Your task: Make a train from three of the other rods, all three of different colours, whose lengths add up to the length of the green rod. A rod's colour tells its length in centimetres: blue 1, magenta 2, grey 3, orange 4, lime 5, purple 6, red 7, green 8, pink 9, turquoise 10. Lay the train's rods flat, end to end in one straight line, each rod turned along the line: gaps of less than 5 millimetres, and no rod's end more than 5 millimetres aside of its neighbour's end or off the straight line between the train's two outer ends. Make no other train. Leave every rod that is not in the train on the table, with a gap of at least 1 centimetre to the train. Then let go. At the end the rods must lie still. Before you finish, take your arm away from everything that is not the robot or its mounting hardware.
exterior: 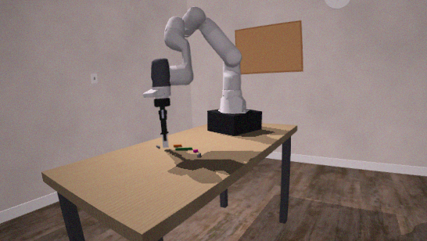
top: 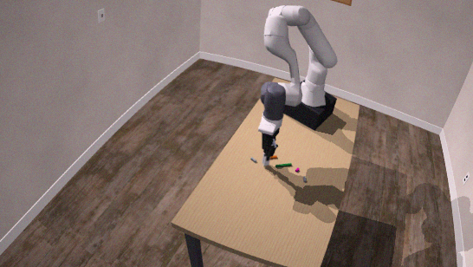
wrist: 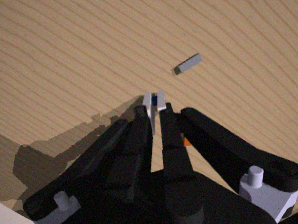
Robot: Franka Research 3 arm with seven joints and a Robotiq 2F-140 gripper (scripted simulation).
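My gripper (top: pixel 266 162) (exterior: pixel 165 143) (wrist: pixel 156 101) points straight down, its tips at or just above the table (top: pixel 242 208) (exterior: pixel 129 184). It is shut on a tiny blue rod (wrist: pixel 154 99), seen between the fingertips in the wrist view. The green rod (top: pixel 283 165) (exterior: pixel 184 149) lies flat just right of the gripper. The orange rod (top: pixel 274 157) (exterior: pixel 177 145) lies behind the gripper, partly hidden by it. A small magenta rod (top: pixel 297 170) (exterior: pixel 195 150) lies right of the green rod. One grey rod (top: pixel 254 159) (exterior: pixel 158 147) (wrist: pixel 189 63) lies left of the gripper. Another grey rod (top: pixel 305 179) (exterior: pixel 199 155) lies at the far right.
The arm's black base (top: pixel 312 110) (exterior: pixel 235 121) stands at the far end of the table. The table's right edge (top: pixel 346 173) runs well clear of the rods.
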